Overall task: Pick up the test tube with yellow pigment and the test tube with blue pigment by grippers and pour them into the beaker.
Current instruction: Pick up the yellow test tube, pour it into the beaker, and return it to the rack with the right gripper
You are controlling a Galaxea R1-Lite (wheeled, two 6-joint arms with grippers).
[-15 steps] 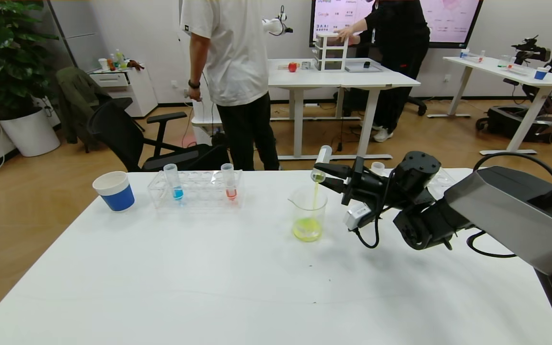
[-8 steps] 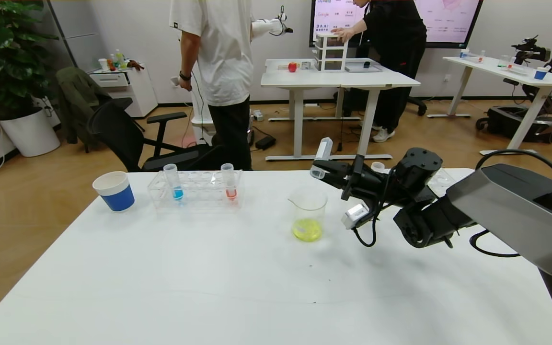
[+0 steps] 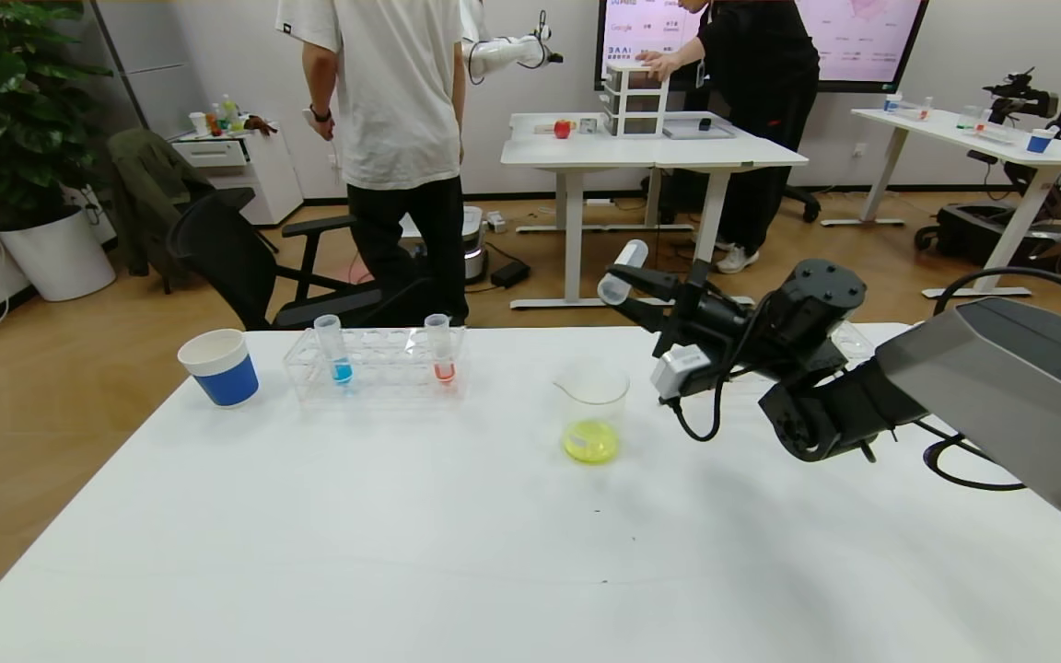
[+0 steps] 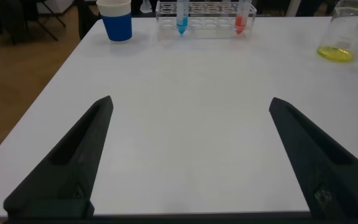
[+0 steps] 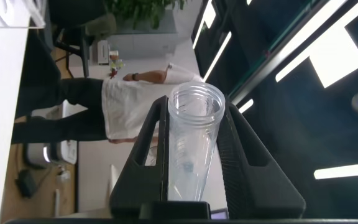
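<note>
Head view only: the right gripper [image 3: 634, 285] raised above the worktop [image 3: 457, 516], up and to the right of the beaker [image 3: 593, 414].
Right wrist view only: the open mouth of the test tube with yellow pigment [image 5: 191, 146], seen end-on, clear and showing no liquid.
Left wrist view only: the left gripper [image 4: 188, 155], jaws spread wide with bare worktop between them; the beaker [image 4: 347, 34] and rack well ahead of the tips.
Yellow tube: clamped crosswise between the right jaws, which are closed on it; tilted, mouth end sticking out past the tips [image 3: 623, 270].
Beaker: upright on the worktop, below the right jaws and apart from them, a pool of yellow liquid in its bottom.
Test tube with blue pigment [image 3: 335, 351]: upright in the clear rack [image 3: 383, 368], blue liquid in its rounded end, far left of the right jaws.
Orange-red tube [image 3: 440, 350]: upright in the same rack.
Paper cup [image 3: 218, 366]: just left of the rack.
</note>
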